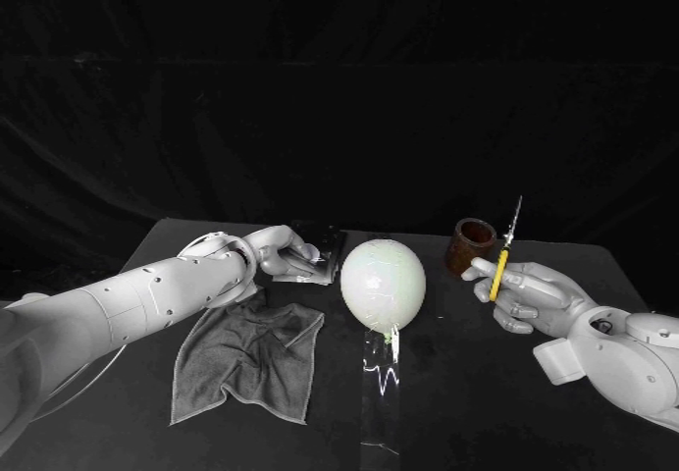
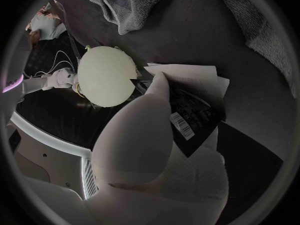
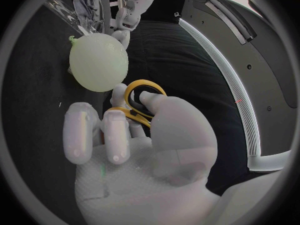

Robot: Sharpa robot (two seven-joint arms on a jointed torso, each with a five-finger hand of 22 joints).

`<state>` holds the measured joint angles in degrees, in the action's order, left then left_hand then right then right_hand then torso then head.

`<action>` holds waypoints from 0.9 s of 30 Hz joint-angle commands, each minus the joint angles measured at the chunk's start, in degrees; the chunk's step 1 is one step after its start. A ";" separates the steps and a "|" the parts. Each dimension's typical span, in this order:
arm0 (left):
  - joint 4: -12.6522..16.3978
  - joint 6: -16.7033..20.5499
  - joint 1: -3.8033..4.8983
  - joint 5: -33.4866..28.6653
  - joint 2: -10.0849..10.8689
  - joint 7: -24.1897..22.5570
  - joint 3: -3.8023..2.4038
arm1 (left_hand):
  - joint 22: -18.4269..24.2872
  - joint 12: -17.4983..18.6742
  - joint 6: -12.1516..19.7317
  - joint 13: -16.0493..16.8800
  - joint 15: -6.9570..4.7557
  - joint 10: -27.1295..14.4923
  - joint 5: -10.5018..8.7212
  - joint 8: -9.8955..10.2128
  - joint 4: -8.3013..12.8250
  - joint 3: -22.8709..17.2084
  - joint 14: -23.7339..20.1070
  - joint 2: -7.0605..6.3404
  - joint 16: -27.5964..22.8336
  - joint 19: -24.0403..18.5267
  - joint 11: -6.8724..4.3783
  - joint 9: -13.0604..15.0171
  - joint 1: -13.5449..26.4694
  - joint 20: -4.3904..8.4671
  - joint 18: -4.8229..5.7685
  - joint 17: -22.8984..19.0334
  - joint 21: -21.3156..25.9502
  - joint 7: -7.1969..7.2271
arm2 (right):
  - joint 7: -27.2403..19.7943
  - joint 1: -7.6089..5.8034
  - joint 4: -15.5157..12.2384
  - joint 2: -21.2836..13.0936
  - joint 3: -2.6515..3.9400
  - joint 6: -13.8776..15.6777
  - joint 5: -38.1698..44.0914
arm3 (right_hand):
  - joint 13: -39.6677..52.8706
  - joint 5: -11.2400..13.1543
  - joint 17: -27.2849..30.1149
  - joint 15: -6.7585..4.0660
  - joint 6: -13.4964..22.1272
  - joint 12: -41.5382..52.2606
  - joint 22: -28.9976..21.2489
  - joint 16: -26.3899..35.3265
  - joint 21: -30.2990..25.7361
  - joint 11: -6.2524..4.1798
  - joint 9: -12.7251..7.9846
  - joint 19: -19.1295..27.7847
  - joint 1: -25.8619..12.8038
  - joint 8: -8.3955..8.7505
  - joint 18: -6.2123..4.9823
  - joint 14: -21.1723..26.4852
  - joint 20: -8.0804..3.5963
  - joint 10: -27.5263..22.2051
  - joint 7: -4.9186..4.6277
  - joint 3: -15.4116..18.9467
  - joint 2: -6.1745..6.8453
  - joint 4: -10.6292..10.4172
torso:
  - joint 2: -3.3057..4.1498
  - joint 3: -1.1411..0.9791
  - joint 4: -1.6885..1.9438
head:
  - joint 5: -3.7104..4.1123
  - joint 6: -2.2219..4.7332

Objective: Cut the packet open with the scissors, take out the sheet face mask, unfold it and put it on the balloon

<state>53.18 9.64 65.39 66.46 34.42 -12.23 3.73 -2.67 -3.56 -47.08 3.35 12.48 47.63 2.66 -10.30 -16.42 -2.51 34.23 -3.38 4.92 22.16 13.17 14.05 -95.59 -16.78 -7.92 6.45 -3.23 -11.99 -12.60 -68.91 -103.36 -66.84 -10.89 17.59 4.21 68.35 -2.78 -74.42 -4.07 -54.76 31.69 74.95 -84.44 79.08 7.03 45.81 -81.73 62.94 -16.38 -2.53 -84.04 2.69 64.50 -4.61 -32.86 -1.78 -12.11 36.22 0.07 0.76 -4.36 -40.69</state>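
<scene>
Head view: the left hand (image 1: 284, 253) lies at the far side of the table (image 1: 566, 412), its fingers part open at the dark packet (image 1: 317, 257), which sits just past the fingertips. The pale balloon (image 1: 382, 285) stands just beside that hand, toward the right hand, on a clear stand (image 1: 378, 378). A grey cloth (image 1: 248, 358) lies crumpled on the table under the left forearm, on the near side of the hand. The right hand (image 1: 531, 292) is raised, well apart from the left one, with its fingers clamped round the yellow handles of the scissors (image 1: 502, 260); the blades stand upright above the hand and look closed. A brown cup (image 1: 471, 245) stands just beyond this hand, between it and the balloon. Left wrist view: the left hand (image 2: 150, 150) has one finger laid along the packet (image 2: 195, 112), whose dark face carries a barcode. Pale edges show round the packet. The balloon (image 2: 106, 76) is close beside the fingertip and the cloth (image 2: 144, 5) lies farther out. Right wrist view: the right hand (image 3: 131, 150) has fingers pushed through the yellow loops of the scissors (image 3: 127, 96) and curled in tight on them. The balloon (image 3: 97, 62) sits just beyond these fingers, apart from them, with the left hand (image 3: 122, 20) and the cloth (image 3: 84, 2) farther off behind it.
</scene>
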 commanded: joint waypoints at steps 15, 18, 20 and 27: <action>0.59 2.91 -0.42 -4.12 0.22 -1.46 0.20 | -2.73 -1.09 -6.34 0.21 -3.23 9.69 0.15 -2.95 0.25 -13.30 15.81 6.64 5.31 20.43 -2.81 0.61 -3.55 0.20 -1.34 2.94 -6.09 -0.40 | -0.34 0.02 0.89 0.81 0.03 -0.89 1.73 | 8.42 -0.01 0.02 0.33 -0.53 45.39 5.57 -0.16 -0.24 -7.20 -0.14 0.41 1.93 0.37 -0.71 -2.94 0.00 22.14 0.11 0.26 -2.39 0.36 | -0.03 -0.02 0.02 | -0.26 0.53; 0.78 4.97 -0.38 -4.80 0.41 -2.69 0.07 | -2.95 -1.18 -6.85 0.24 -3.73 11.00 0.16 -3.25 0.24 -15.35 17.43 6.01 6.07 21.69 -3.18 0.72 -3.61 0.30 -1.91 3.27 -6.77 -0.18 | -0.33 0.02 1.22 1.05 0.04 -0.85 1.89 | 8.42 -0.01 0.02 0.33 -0.53 45.39 5.57 -0.16 -0.24 -7.20 -0.14 0.41 1.93 0.37 -0.71 -2.94 0.00 22.14 0.11 0.26 -2.39 0.36 | -0.04 -0.02 0.01 | -0.26 0.66; 0.95 6.55 -0.28 -5.42 0.58 -3.75 -0.08 | -2.95 -0.53 -7.19 0.17 -3.98 12.32 0.03 -3.50 -0.12 -19.62 18.39 4.23 6.30 22.53 -3.34 0.82 -2.53 0.29 -2.25 3.42 -7.17 -0.15 | -0.33 0.02 1.49 1.23 0.04 -0.81 2.08 | 8.46 -0.01 -0.02 0.32 -0.58 45.41 5.60 -0.17 -0.22 -7.21 -0.19 0.38 2.00 0.44 -0.70 -2.95 -0.01 22.14 0.12 0.27 -2.38 0.44 | -0.07 -0.04 -0.02 | -0.31 0.74; 1.97 10.80 0.83 -8.07 1.12 -7.47 -0.65 | -2.62 0.02 -7.36 0.18 -3.96 13.32 0.06 -4.24 0.63 -28.48 18.88 0.92 6.00 22.85 -3.39 1.33 1.12 0.34 -2.27 3.55 -7.33 -0.11 | -0.51 -0.42 2.89 1.81 0.08 -0.63 2.74 | 8.40 -0.01 -0.01 0.32 -0.61 45.34 5.58 -0.17 -0.24 -7.21 -0.22 0.40 2.02 0.47 -0.71 -2.94 -0.01 22.13 0.12 0.28 -2.38 0.48 | -0.11 -0.01 -0.01 | -0.24 1.57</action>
<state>54.83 16.75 65.94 61.13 35.59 -16.05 3.18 -5.32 -3.70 -54.15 3.58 8.50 60.65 2.34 -14.28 -15.81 -30.94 52.74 -2.45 11.13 44.91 9.83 15.33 -94.53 -16.35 -10.69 9.99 -10.75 -12.29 -12.51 -69.23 -100.59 -65.12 -10.88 17.61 5.79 68.34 -2.78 -74.35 -4.07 -54.78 31.72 74.92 -84.25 79.00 7.03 45.66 -81.73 62.97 -16.15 -2.53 -84.04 2.69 64.50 -4.59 -32.62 -1.77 -11.87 36.14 0.04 0.74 -4.64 -39.44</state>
